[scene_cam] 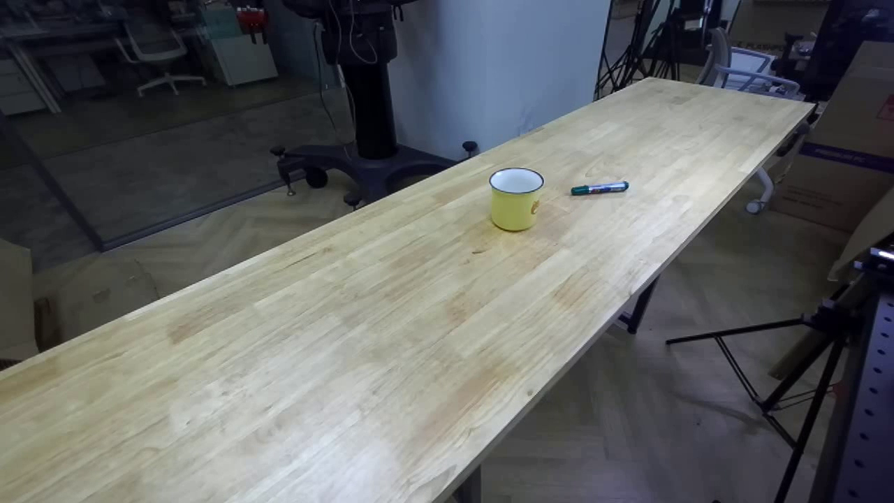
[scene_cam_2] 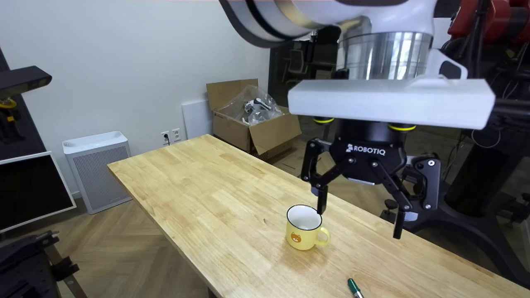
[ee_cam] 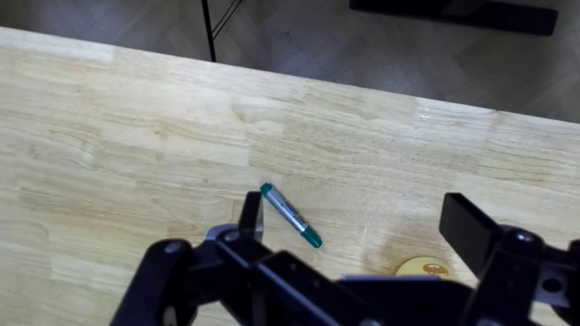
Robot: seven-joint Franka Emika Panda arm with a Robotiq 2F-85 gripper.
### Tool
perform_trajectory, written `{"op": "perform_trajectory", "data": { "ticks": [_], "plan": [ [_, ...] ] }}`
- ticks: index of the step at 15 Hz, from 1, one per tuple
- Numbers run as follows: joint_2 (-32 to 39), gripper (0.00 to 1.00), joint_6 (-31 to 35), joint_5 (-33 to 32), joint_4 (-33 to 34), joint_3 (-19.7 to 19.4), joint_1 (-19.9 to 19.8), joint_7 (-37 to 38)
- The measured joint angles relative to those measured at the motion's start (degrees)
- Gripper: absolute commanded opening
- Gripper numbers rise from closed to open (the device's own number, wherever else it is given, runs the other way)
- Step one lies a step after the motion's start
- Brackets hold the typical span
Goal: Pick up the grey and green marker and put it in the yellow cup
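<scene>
The grey and green marker point(scene_cam: 600, 188) lies flat on the table beside the yellow cup. In an exterior view only one green end of the marker point(scene_cam_2: 355, 288) shows at the bottom edge. The wrist view shows the whole marker point(ee_cam: 290, 213), lying slantwise near the left finger. The yellow cup point(scene_cam: 513, 213) stands upright with its pale inside and dark rim; its handle shows on the cup point(scene_cam_2: 304, 239) in an exterior view. In the wrist view the cup point(ee_cam: 419, 266) is mostly hidden behind the gripper. My gripper point(scene_cam_2: 359, 225) is open and empty above the table; its fingers point(ee_cam: 352, 203) are wide apart.
The long wooden table point(scene_cam: 335, 349) has one long edge point(ee_cam: 290, 76) beyond the marker in the wrist view. A black stand point(scene_cam: 374, 112) is beside the table. An open cardboard box point(scene_cam_2: 232, 130) and a tripod point(scene_cam: 803, 370) stand off the table.
</scene>
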Motion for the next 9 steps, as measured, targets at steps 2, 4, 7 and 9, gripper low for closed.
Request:
{"op": "perform_trajectory", "data": {
  "ticks": [2, 4, 7, 9],
  "plan": [
    [4.59, 1.0, 3.59, -3.07, 2.75, 1.15, -0.01, 2.6],
    [9.62, 1.0, 6.78, -6.08, 5.61, 2.06, 0.02, 5.17],
    [16.38, 1.0, 10.64, -5.65, 9.23, 3.53, -0.6, 5.84],
    [19.36, 1.0, 11.71, 0.78, 10.59, 6.37, -2.85, 3.94]
  ]
}}
